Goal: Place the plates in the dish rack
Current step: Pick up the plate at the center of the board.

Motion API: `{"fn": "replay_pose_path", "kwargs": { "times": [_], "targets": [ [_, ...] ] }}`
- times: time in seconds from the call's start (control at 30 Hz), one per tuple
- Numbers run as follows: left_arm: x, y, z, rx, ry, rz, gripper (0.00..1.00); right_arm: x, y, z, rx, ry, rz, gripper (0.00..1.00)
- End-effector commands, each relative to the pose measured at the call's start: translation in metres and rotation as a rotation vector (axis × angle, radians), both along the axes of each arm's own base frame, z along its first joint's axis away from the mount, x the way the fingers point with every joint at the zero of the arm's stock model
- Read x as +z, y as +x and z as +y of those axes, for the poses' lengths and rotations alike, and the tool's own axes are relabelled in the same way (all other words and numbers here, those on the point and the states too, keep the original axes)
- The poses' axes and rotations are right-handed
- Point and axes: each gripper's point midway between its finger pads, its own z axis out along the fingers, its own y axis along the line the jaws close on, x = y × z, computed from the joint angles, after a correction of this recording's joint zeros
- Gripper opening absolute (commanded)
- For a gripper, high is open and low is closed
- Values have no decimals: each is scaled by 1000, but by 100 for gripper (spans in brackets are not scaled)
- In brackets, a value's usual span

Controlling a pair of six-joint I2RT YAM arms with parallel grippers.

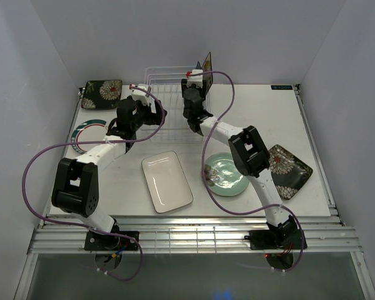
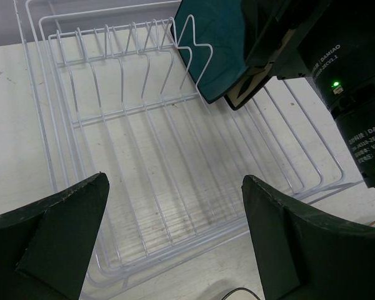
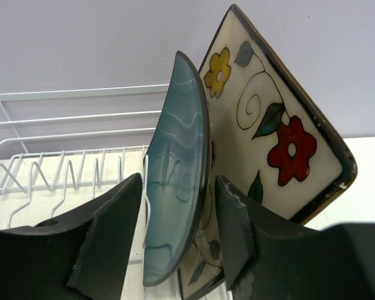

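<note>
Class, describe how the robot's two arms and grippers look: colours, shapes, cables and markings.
Both the left arm and right arm are white links joined by chunky black motor housings. A purple cable runs along each. The left gripper and right gripper each have two dark, wedge-shaped fingers. One black housing on the right arm carries white DAMIAO lettering and small green lights.

surface (image 1: 287, 119): white
back middle: wire rack (image 1: 165, 81)
back left corner: dark flowered plate (image 1: 102, 94)
left side: round green-rimmed plate (image 1: 87, 131)
front middle: white oblong plate (image 1: 167, 181)
just right of it: mint round plate (image 1: 228, 178)
far right: second dark flowered plate (image 1: 292, 169)
</note>
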Motion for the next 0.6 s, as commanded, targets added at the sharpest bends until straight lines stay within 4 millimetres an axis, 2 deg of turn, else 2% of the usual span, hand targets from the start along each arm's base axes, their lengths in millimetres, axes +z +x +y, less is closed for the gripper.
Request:
{"fn": "replay_pose_path", "kwargs": {
  "times": [0.0,0.03,0.1,0.13,0.2,0.3,0.5,0.53,0.57],
  "targets": [
    [18,4,0,-3,-8,-33,98,68,-13,0,26,101,-99,61],
    [18,4,1,-2,-8,-33,98,79,-16,-2,33,111,-106,63],
    [18,4,0,-5,-10,-32,98,78,-19,0,52,99,-69,68],
    [18,4,0,-3,-9,-34,98,88,-22,-1,58,126,-69,70],
    [20,3,0,-5,-9,-36,98,95,-25,2,82,143,-50,73],
    [20,3,1,-6,-12,-37,98,99,-34,3,116,151,4,74],
    [20,1,-2,-18,-15,-35,98,102,-69,-8,193,155,53,73],
    [21,1,-2,-19,-16,-37,98,115,-78,-12,208,174,40,73],
    [20,0,-3,-27,-17,-35,98,101,-85,-13,231,155,77,74]
  ]
}}
